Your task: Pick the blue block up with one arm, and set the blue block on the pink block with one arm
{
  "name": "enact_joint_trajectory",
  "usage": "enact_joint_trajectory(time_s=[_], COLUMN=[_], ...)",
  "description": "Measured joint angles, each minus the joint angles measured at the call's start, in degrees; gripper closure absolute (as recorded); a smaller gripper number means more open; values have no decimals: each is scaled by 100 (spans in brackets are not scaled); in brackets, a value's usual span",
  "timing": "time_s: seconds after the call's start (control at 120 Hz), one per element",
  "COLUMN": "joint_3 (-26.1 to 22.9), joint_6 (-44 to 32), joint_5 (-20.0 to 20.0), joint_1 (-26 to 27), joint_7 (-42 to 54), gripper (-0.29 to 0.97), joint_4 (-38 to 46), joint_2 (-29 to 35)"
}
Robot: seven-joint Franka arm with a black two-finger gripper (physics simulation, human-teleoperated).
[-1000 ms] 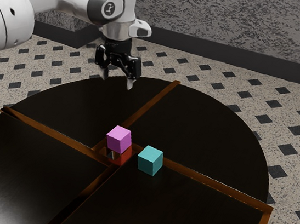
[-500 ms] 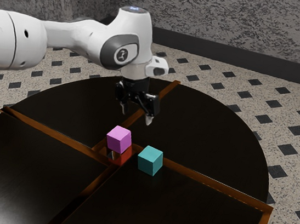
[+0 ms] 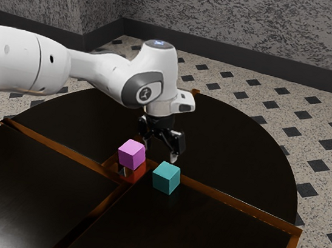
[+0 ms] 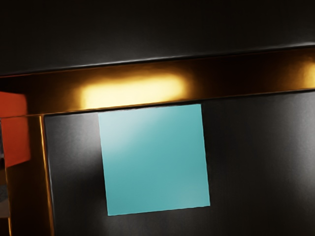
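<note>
Dark, glossy wood makes up the round table (image 3: 21, 203), which copper-coloured strips (image 3: 235, 201) split into four quarters that meet at a hub near the middle.

Closest to the exterior camera among the objects, the blue block (image 3: 165, 178) sits flat on the tabletop in the nearer quarter toward the exterior view's right, tucked into the corner where two strips meet. It is a cube with equal sides, so no axis is longer than another. One face looks straight up, and a vertical corner edge turns toward the exterior camera. From the wrist camera its top face (image 4: 153, 160) is a plain square directly under the hand, with edges running almost parallel to the bright strip (image 4: 133, 91) just beside it, only slightly skewed.

Just beside it, toward the exterior view's left, the pink block (image 3: 131, 154) stands upright at the hub, apart from the blue one, with a red piece (image 3: 133, 172) showing beneath it.

Behind and above the blue block, the gripper (image 3: 161, 149) hangs pointing down, its fingers spread with nothing between them, clear of both cubes.

Farther back, the white arm (image 3: 99, 75) reaches in from the exterior view's left. Beyond the table lies a speckled floor (image 3: 313, 119) with black diamond tiles, then a dark baseboard and a rough grey wall (image 3: 259, 20).
</note>
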State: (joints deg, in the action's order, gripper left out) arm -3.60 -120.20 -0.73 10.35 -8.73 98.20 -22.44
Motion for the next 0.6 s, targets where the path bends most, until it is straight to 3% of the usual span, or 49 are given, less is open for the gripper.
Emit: enact_joint_trajectory(time_s=[0.6], joint_3=[42], joint_6=[-219], joint_5=[-19], joint_1=[25], joint_7=[-17], gripper=[0], joint_4=[-232], joint_2=[-682])
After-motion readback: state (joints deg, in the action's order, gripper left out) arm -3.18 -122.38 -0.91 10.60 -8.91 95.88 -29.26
